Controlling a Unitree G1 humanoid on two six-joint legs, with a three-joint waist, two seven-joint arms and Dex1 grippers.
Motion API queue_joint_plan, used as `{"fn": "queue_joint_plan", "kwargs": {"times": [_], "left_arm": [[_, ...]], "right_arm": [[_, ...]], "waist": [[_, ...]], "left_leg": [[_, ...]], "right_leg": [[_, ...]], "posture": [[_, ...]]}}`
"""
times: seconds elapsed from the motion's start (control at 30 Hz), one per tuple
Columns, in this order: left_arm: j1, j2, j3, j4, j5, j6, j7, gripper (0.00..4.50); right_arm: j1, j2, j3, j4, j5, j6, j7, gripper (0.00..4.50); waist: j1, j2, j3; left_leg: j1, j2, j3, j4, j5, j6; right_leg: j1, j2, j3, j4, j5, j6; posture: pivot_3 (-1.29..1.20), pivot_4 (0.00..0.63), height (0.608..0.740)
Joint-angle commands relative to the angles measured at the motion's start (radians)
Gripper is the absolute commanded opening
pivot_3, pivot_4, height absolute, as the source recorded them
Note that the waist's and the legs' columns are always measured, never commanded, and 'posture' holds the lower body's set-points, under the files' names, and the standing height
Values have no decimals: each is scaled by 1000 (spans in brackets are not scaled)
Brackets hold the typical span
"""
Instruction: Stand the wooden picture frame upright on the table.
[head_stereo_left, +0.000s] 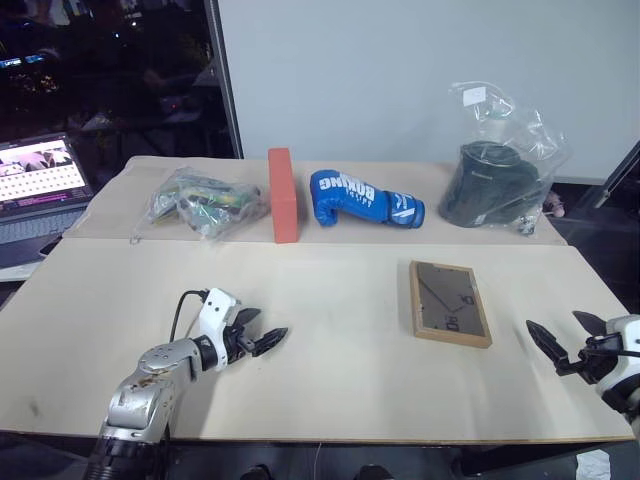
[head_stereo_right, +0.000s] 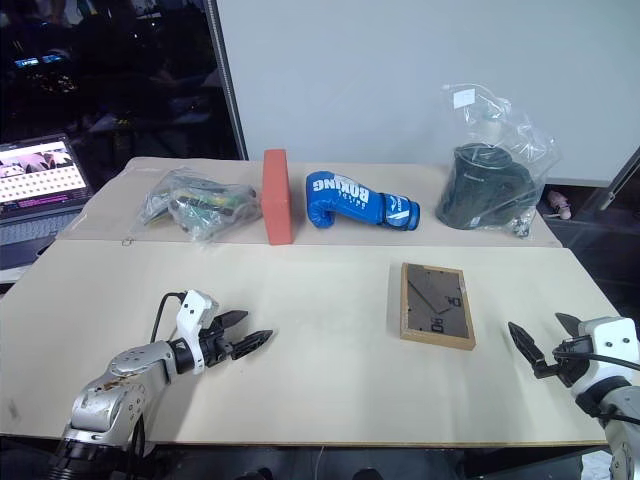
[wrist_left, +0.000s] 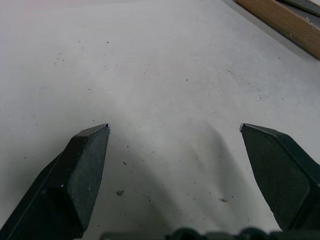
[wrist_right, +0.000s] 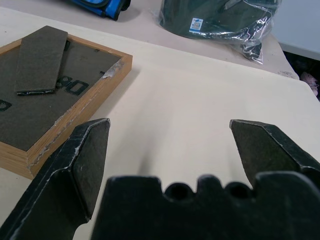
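Observation:
The wooden picture frame (head_stereo_left: 450, 302) lies flat on the table (head_stereo_left: 340, 400), right of centre. Its dark grey back and folded-in stand face up (wrist_right: 42, 60). My right gripper (head_stereo_left: 552, 320) hovers open near the table's right edge, just right of the frame, with nothing between its fingers (wrist_right: 82, 155). My left gripper (head_stereo_left: 262, 330) is open low over the bare tabletop at the front left, pointing toward the frame from well short of it. A corner of the frame (wrist_left: 282, 20) appears in the left wrist view beyond the open fingers (wrist_left: 85, 165).
Along the far table section stand a clear bag of greenish items (head_stereo_left: 205, 203), a red-orange block on edge (head_stereo_left: 283, 195), a blue boxing glove (head_stereo_left: 365, 198) and a plastic bag holding something dark (head_stereo_left: 495, 185). A lit laptop (head_stereo_left: 40, 185) sits off the left side.

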Motion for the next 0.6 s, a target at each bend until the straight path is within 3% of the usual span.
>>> {"fn": "queue_joint_plan", "kwargs": {"times": [0.03, 0.1, 0.2, 0.37, 0.5, 0.57, 0.6], "left_arm": [[-44, 24, 16, -21, -38, 25, -38, 4500], [-110, 41, 16, -29, -74, 61, -78, 4242], [-202, 51, -29, -19, -38, 50, -95, 3384], [-334, 3, -143, 77, 66, 47, -52, 1775], [-505, -170, -272, 289, 159, 18, -12, 136], [-588, -251, -312, 444, 219, -58, 10, 0], [-624, -286, -322, 518, 243, -101, 22, 0]], "right_arm": [[-12, -27, -25, -56, 16, 15, -15, 4469], [-21, -48, -42, -87, 28, 53, -29, 4493], [-27, -104, -42, -58, -47, 72, -77, 3740], [-121, -168, 0, 38, -127, 145, -182, 2096], [-267, -193, 149, 129, -195, 203, -171, 671], [-319, -202, 235, 172, -237, 222, -148, 56], [-338, -208, 274, 188, -258, 230, -137, 56]], "waist": [[0, 0, 0], [0, 0, 1], [5, 0, 1], [12, 0, 1], [17, -1, 1], [21, -1, 1], [22, -1, 1]], "left_leg": [[0, 0, 0, 0, 0, 0], [0, 0, 0, 0, 0, 0], [-2, 0, 0, 1, 0, 0], [-2, 0, 0, 0, 0, 1], [-3, -1, 0, 0, 0, 1], [-4, -1, 0, 2, 0, 2], [-5, -2, 0, 2, 0, 2]], "right_leg": [[0, 0, 0, 0, 0, 0], [0, 0, 0, 0, 0, 0], [-2, 0, 0, 0, 0, 0], [0, 0, 0, -3, 0, 1], [0, 0, 0, -3, 1, 1], [0, 0, 0, -6, 2, 3], [0, 0, 0, -7, 3, 4]], "posture": [[0, 150, 740], [0, 150, 740], [0, 150, 740], [0, 150, 740], [0, 150, 740], [0, 150, 740], [0, 150, 740]]}}
